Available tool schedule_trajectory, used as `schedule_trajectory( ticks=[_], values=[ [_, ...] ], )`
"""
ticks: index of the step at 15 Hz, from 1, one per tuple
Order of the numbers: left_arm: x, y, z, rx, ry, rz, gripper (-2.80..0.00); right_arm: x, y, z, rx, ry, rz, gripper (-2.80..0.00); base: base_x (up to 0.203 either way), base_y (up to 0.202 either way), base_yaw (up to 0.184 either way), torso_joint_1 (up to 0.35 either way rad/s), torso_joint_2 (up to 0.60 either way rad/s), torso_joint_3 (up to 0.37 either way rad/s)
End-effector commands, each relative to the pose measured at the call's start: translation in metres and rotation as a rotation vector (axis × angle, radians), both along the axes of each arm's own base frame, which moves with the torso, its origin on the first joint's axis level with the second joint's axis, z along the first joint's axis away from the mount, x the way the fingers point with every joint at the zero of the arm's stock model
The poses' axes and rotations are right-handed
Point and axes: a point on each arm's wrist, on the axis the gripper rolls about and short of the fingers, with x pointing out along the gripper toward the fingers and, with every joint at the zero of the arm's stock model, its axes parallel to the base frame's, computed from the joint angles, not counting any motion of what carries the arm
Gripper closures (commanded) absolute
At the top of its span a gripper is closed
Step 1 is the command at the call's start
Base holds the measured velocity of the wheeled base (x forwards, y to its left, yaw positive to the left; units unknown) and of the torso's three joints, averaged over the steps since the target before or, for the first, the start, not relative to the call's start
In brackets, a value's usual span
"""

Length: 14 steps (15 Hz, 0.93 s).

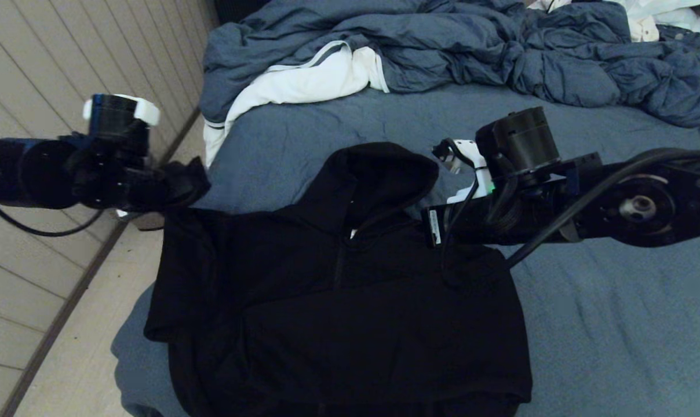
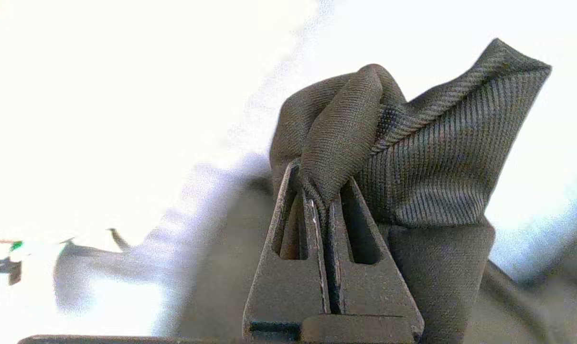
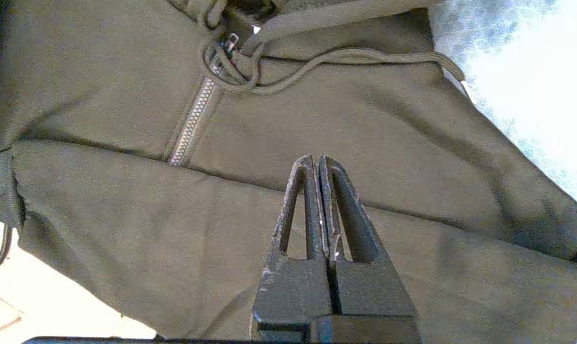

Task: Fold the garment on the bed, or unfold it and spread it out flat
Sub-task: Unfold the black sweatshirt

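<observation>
A: The left pincer [image 2: 323, 210], off the bed's [image 1: 587, 324] left edge, was clamped on a cuff of the garment [image 1: 338, 301]; the right pincer [image 3: 321, 167], closed and empty, hung over its chest.

B: The hoodie lay front-up on the bed, one sleeve folded in, hood flat. Folding looked barely begun.
</observation>
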Motion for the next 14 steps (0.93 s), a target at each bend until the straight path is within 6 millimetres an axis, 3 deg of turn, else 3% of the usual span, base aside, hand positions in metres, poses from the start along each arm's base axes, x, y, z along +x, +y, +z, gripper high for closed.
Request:
schedule_trajectory(
  ticks=[1, 4, 6, 7, 8, 14],
  values=[
    [-0.014, 0.042, 0.013, -0.021, -0.028, 0.078, 0.0, 0.0, 0.0, 0.0, 0.001, 0.0, 0.0, 0.0, 0.0, 0.0, 0.0, 0.0, 0.0, 0.0],
    [-0.022, 0.089, 0.004, -0.055, 0.007, 0.14, 0.0, 0.0, 0.0, 0.0, -0.001, 0.0, 0.0, 0.0, 0.0, 0.0, 0.0, 0.0, 0.0, 0.0],
    [-0.026, 0.1, 0.002, -0.074, 0.013, 0.142, 0.0, 0.0, 0.0, -0.001, -0.001, 0.002, 0.0, 0.0, 0.0, 0.0, 0.0, 0.0, 0.0, 0.0],
    [-0.027, 0.101, 0.003, -0.075, 0.011, 0.145, -2.0, 0.0, 0.0, 0.0, 0.0, 0.0, -0.001, 0.0, 0.0, 0.0, 0.0, 0.0, 0.0, 0.0],
    [-0.027, 0.101, 0.002, -0.076, 0.013, 0.146, -2.8, 0.0, 0.0, 0.0, 0.0, -0.001, 0.0, 0.0, 0.0, 0.0, 0.0, 0.0, 0.0, 0.0],
    [-0.036, 0.112, 0.021, -0.069, -0.052, 0.181, -2.8, 0.0, -0.001, 0.001, 0.002, -0.004, -0.001, 0.0, 0.0, 0.0, 0.0, 0.0, 0.0, 0.0]
  ],
)
